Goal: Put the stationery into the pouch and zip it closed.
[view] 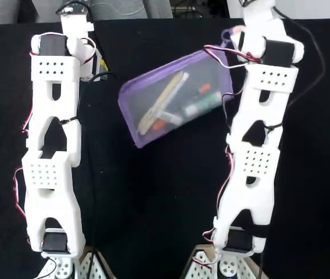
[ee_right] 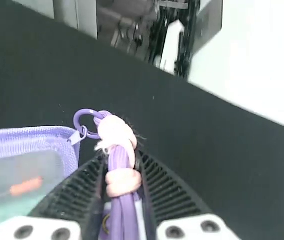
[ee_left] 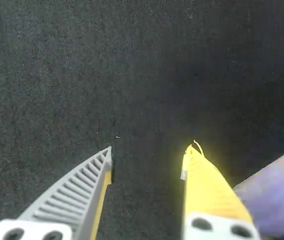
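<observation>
The pouch (view: 176, 99) is purple mesh and hangs above the black tabletop (view: 153, 197) between the two arms. Its long axis runs diagonally: one end points toward the middle of the tabletop, and the other rises toward the far side, at the right arm. The stationery (view: 166, 100) shows through the mesh: a long pale ruler-like piece and several smaller items with orange and green parts. All of it lies inside the pouch.

At the far end of the pouch, a purple ring (ee_right: 84, 120) links the zipper slider to a purple pull cord (ee_right: 116, 134) with pink knots. The right end effector (ee_right: 119, 155) is closed on this cord, so the pouch lies directly behind and below it. The slider sits at the pouch's end corner, which suggests the zip is fully drawn or nearly so. The seam itself cannot be checked.

The left end effector (ee_left: 148, 150) hovers over bare tabletop with its jaws apart and holds nothing. A pouch edge shows just beside its yellow finger (ee_left: 202, 185).

The right arm is nearer and already attached. Any remaining pull should follow the long axis, away from the pouch body.
</observation>
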